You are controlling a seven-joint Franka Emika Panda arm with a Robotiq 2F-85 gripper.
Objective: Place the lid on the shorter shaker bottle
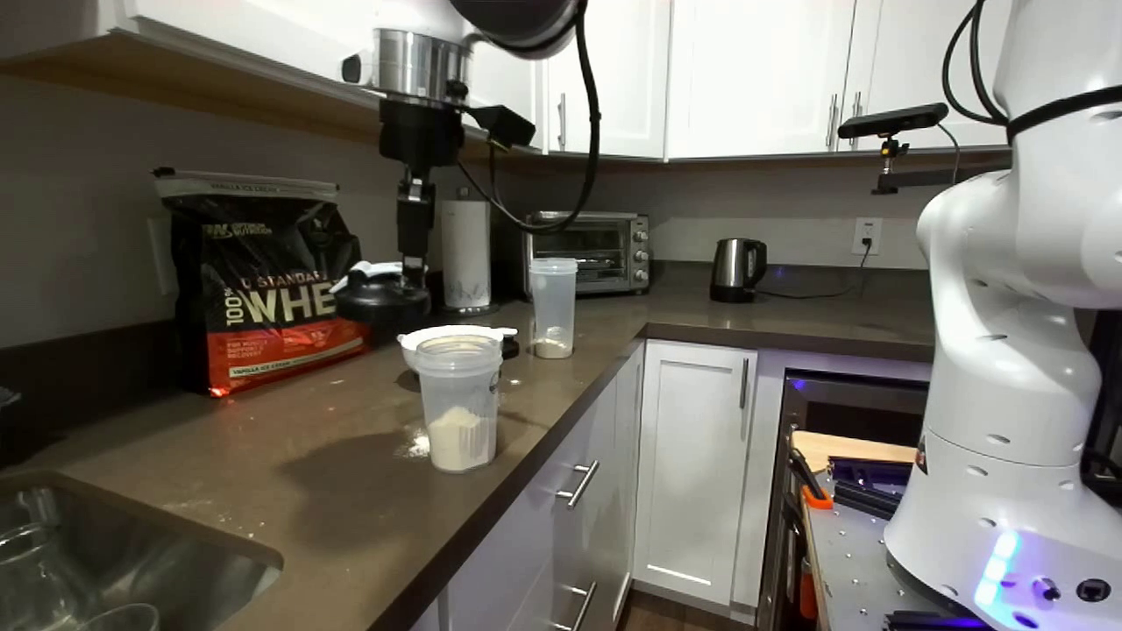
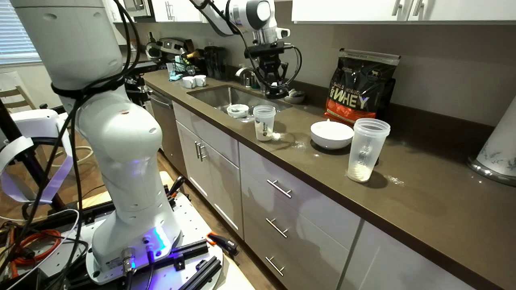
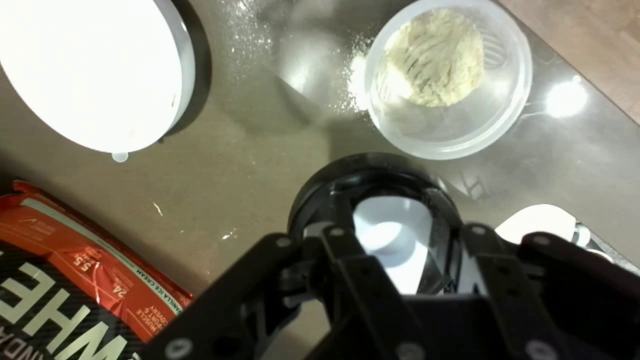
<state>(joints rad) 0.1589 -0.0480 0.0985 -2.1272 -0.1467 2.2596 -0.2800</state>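
Close to the front edge of the counter (image 2: 427, 209), the shorter shaker bottle (image 2: 264, 121) stands uncovered, with powder-dusted surface between it and the white bowl (image 2: 330, 141). Off to one side in mid-air, the gripper (image 3: 392, 210) holds the black lid (image 1: 379, 300), its fingers partway apart with the lid's upper part between them. Just where they touch is hard to make out. In an exterior view the lid covers part of the whey bag (image 1: 263, 289); the wrist view cuts off bag and bowl.
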